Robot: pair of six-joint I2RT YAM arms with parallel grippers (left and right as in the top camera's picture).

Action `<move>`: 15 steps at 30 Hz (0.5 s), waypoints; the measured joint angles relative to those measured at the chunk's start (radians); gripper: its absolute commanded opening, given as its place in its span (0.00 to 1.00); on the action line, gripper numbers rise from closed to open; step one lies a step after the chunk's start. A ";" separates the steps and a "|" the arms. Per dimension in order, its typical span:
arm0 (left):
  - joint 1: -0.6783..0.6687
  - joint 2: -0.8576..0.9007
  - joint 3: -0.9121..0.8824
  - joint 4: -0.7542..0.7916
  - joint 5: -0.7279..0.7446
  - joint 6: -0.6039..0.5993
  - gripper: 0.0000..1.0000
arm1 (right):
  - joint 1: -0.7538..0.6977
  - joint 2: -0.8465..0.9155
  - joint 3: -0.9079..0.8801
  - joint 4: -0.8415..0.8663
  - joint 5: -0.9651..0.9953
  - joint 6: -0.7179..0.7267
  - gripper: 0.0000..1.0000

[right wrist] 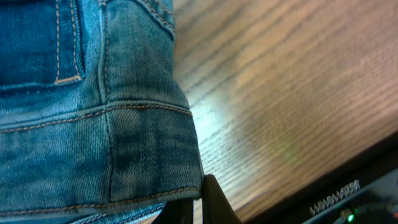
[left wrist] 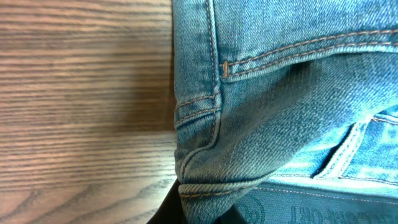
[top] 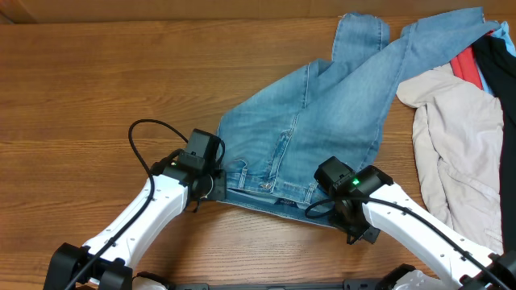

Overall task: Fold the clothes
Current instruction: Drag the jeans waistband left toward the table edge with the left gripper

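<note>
Lying spread on the brown wood-grain table (top: 81,80), the light blue faded denim jeans (top: 339,113) sit just beside the crumpled beige garment (top: 459,153), legs angled toward it. At the waistband end, away from that garment, the left gripper (top: 219,176) and right gripper (top: 324,192) each clamp a denim corner.

The whole table (top: 81,97) is taken in from straight overhead, with the robot's side at the bottom of frame. Both wrist cams are shoved right up against the jeans (top: 322,121) and aimed down at denim and wood grain. The waistband (top: 266,192) is shared with the overhead: its left corner is caught by the left cam, its right corner by the right.
</note>
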 measured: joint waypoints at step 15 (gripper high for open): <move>0.069 0.000 0.033 -0.088 -0.059 -0.051 0.04 | 0.020 0.000 0.000 0.029 -0.150 -0.096 0.06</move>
